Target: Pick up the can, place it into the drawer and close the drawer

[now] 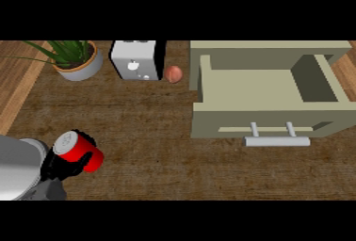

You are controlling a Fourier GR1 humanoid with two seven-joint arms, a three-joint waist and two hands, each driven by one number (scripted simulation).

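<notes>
While my left robot hand point(64, 168) curls round the red can point(78, 148) at eight o'clock, drawer point(222, 117) open at two o'clock. Risk, I judge: can clipping its front wall if carried low.

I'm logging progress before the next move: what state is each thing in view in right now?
can: tilted, held by the left hand, not in the drawer.
left hand: fingers curled round the can, at the lower left.
drawer: pulled open, nothing showing inside.
drawer handle: untouched.
potted plant: upright.
toaster: standing, nothing showing in it.
right hand: not in view.
</notes>
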